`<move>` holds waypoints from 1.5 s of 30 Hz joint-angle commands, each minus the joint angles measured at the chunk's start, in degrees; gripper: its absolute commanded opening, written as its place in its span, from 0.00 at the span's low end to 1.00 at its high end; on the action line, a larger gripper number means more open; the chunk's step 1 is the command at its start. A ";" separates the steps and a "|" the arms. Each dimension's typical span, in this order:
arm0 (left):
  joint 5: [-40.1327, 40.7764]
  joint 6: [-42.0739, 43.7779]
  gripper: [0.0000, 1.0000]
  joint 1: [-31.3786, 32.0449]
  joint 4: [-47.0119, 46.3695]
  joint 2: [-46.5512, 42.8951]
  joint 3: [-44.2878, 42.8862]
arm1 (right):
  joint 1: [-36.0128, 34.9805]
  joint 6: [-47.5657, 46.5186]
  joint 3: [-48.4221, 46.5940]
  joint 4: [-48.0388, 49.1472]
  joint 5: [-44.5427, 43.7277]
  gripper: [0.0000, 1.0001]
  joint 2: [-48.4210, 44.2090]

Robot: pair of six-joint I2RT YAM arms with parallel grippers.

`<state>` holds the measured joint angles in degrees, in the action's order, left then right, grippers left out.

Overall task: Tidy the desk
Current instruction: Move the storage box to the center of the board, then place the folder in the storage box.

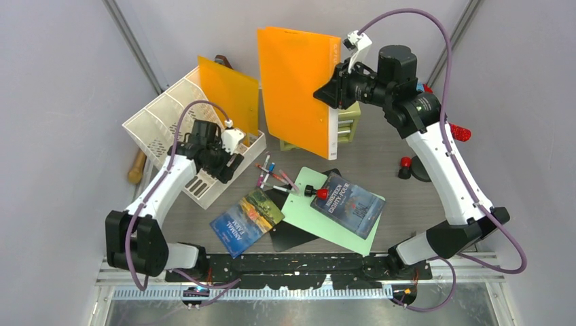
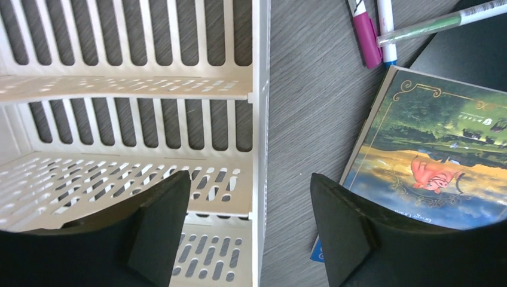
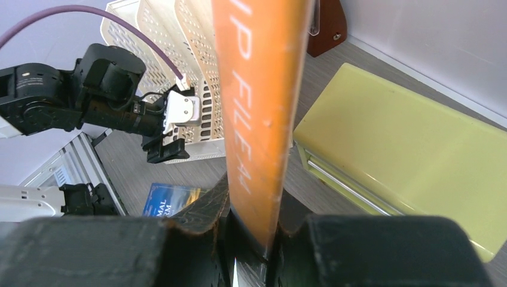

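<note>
Your right hand (image 1: 333, 92) is clamped narrow on the spine edge of the big orange folder (image 1: 295, 88). It holds the folder upright and off the bench (image 1: 387, 146), in the upper middle of the top view. The folder hangs above the small yellow-green drawer cabinet (image 3: 406, 155), and its long edge runs up and down the frame.

The white slotted rack (image 1: 170, 115) lies to the left of the held folder, in the upper left of the top view. A smaller orange folder (image 1: 227, 92) already stands in the rack's far end. The coming move is probably a carry leftwards across the frame, and it would call for lining the folder's flat side up with the rack's dividers before you lower it.

Your left hand (image 2: 248, 185) is spread wide and holds nothing. In its wrist view one finger hangs over the inside of the rack. The other hangs over bare bench beside the Animal Farm book (image 2: 436, 155), so the rack's side wall sits between them.

That hand is the nearer one to the rack, and it may block the folder's way in. The markers (image 1: 272, 176) and the second book (image 1: 348, 204), which lies on a green sheet (image 1: 306, 214), are loose in the lower middle.
</note>
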<state>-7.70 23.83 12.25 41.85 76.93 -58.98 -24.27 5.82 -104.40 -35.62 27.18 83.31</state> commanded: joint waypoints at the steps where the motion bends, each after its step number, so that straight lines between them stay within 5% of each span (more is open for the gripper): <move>1: 0.37 -2.00 0.78 0.15 -1.45 -4.53 -1.90 | -1.50 -1.81 -3.60 4.93 0.81 0.00 0.24; 21: 3.49 -13.49 0.99 0.14 1.31 -12.85 -14.99 | -9.32 -8.35 -11.11 1.86 -2.10 0.00 6.00; 45: 10.12 -14.78 1.00 -0.03 5.22 -12.00 -25.23 | -13.91 -6.57 -16.37 8.27 -6.79 0.00 14.35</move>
<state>1.74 8.95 12.25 46.54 65.19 -82.17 -37.67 -2.57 -116.92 -35.14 21.43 96.92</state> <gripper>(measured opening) 0.995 0.235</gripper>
